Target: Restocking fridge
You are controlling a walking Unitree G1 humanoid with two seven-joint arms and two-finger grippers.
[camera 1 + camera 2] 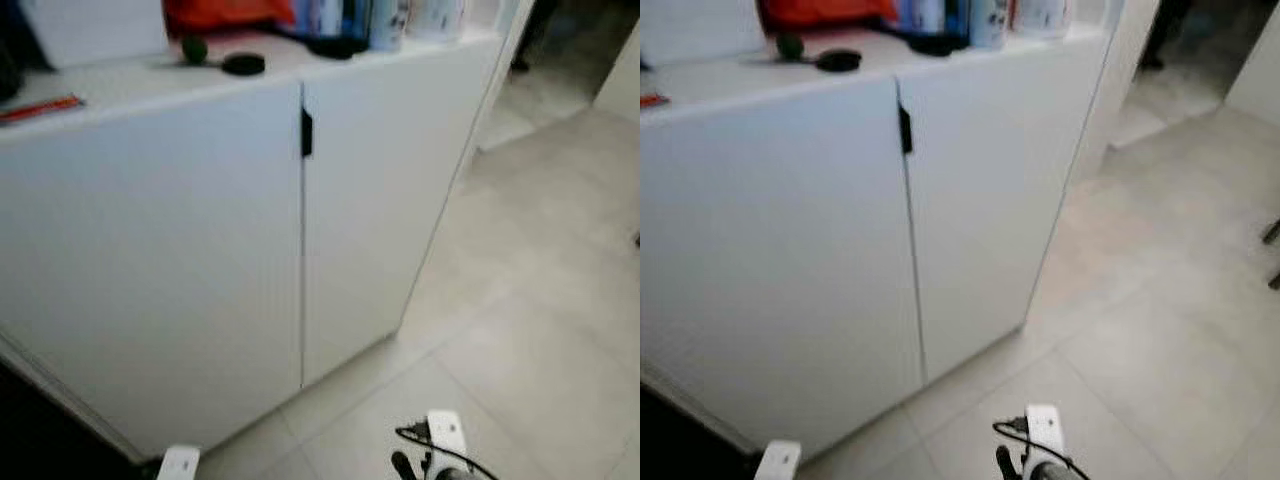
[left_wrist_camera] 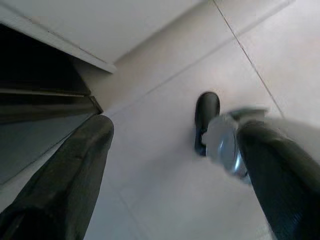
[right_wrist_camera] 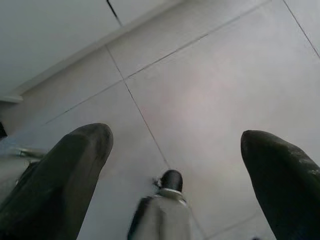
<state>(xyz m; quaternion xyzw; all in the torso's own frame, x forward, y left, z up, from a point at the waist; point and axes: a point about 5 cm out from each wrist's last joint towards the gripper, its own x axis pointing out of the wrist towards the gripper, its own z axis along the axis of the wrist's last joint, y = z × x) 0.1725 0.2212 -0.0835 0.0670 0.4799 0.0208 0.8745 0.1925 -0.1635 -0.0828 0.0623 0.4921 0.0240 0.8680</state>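
Left wrist view looks down along the left pincer (image 2: pixel 175 170), whose two long black fingers (image 2: pixel 65 180) stand wide apart with nothing between them; below it lie pale grey floor tiles (image 2: pixel 165 200) and the rounded black toe of the robot's foot (image 2: pixel 206 112). A dark gap shows beneath the lower edge of the white cabinet (image 2: pixel 100 25) just beside that pincer.

Right wrist view shows the right pincer (image 3: pixel 175 175) spread just as wide and holding nothing, hanging over the same tiled floor, with the robot's other foot (image 3: pixel 170 181) between the fingers and the foot of the cabinet further off.

From the head camera, both arms hang low at the picture's lower edge: a white part of the left arm (image 1: pixel 178 463) near the cabinet's corner, and a white part of the right arm with a black cable (image 1: pixel 440 440) over the open floor.

Before the robot stands the low white two-door cabinet, both doors closed, with a small black handle (image 1: pixel 306 133) at the seam between them near the top. Whether this is the fridge cannot be told. On its top, serving as a bench (image 1: pixel 120 85), lie a flat round black lid (image 1: pixel 243 64), a small dark green ball (image 1: pixel 194 48), a red pencil-like stick (image 1: pixel 40 108), an orange-red bag (image 1: pixel 225 12) and several blurred cans or cartons (image 1: pixel 385 20). To the right the tiled floor runs off toward a doorway.
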